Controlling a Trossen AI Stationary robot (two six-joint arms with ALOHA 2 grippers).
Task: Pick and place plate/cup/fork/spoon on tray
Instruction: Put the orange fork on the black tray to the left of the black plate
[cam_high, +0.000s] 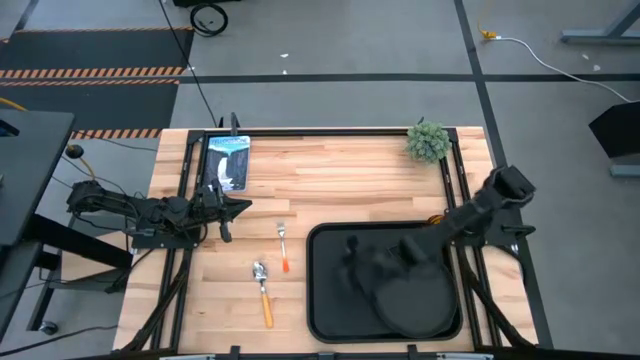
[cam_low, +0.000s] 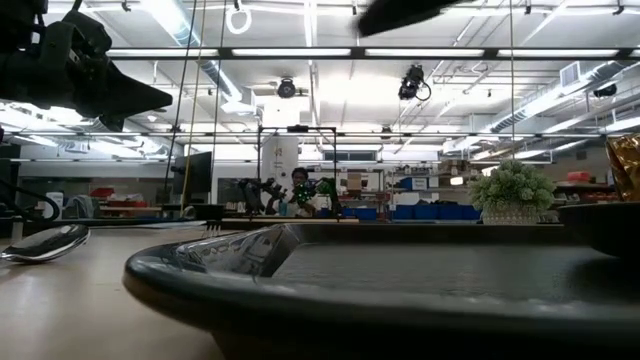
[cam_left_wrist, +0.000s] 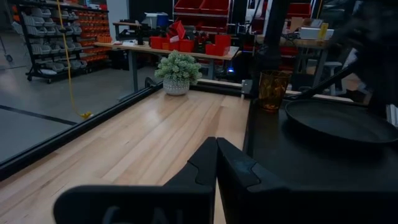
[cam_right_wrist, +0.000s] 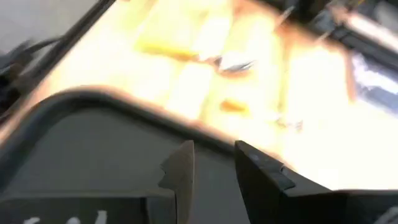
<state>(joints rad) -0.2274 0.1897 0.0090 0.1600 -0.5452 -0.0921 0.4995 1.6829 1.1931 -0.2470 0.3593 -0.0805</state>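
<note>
A large black rectangular tray (cam_high: 330, 300) with rounded corners and a raised rim is seen at the bench's (cam_high: 340, 170) near right. A round flat black plate (cam_high: 415, 300) lies on its near right part, and an amber translucent cup (cam_left_wrist: 273, 90) stands on the tray beside the plate. A small orange-handled fork (cam_high: 283, 245) and a longer silver-bowled spoon (cam_high: 263, 290) lie on bare wood left of the tray. The right pincer (cam_right_wrist: 211, 168) is held over the tray, fingers slightly apart. The left pincer (cam_left_wrist: 216, 168) is kept near the left edge, fingers together. A potted green plant (cam_high: 428, 141) stands at the far right corner, a booklet (cam_high: 226, 160) at the far left.

Potted plant (cam_high: 428, 141), booklet (cam_high: 227, 161)
</note>
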